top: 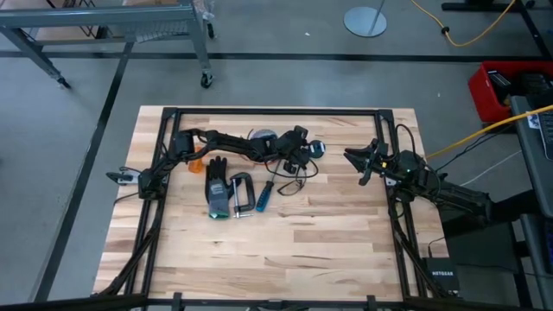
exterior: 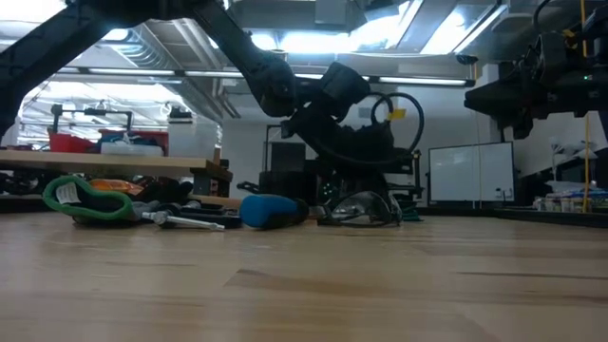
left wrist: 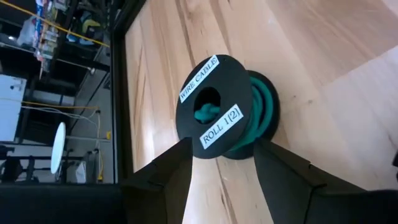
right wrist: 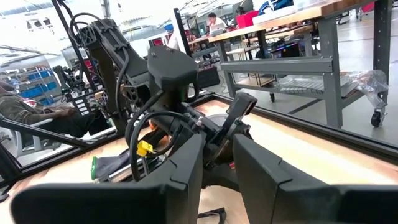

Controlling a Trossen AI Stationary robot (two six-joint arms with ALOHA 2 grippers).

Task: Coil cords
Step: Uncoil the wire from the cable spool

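You're working on a pale butcher-block table [top: 285,242] framed by a dark rail, on a grey shop floor with a metal rack at the far left and a thick yellow cable [top: 471,34] trailing off at the far right.

Your left gripper [top: 301,154] is reached across to the middle of the far half of the table. In its wrist view its two dark fingers [left wrist: 171,174] stand a little apart on either side of a black spool [left wrist: 217,109] wound with teal-green cord [left wrist: 264,112]; the spool's flange, labelled "WIRE CABLE" and "ROLL 1(2)", sits between the fingertips, but you cannot tell whether the fingers actually press on it.

A pair of safety glasses lies on the wood just by that gripper, toward the near side, beside the blue-handled screwdriver [top: 263,196]. From table height the glasses show under the left arm.

To the left of the screwdriver you have a metal clamp [top: 241,192] and a black-and-green glove [top: 217,186], side by side.

Your right gripper [top: 364,161] hangs near the far right of the table, well apart from the cord, pointing toward the left arm. Its fingers [right wrist: 180,168] are slightly parted with nothing between them.
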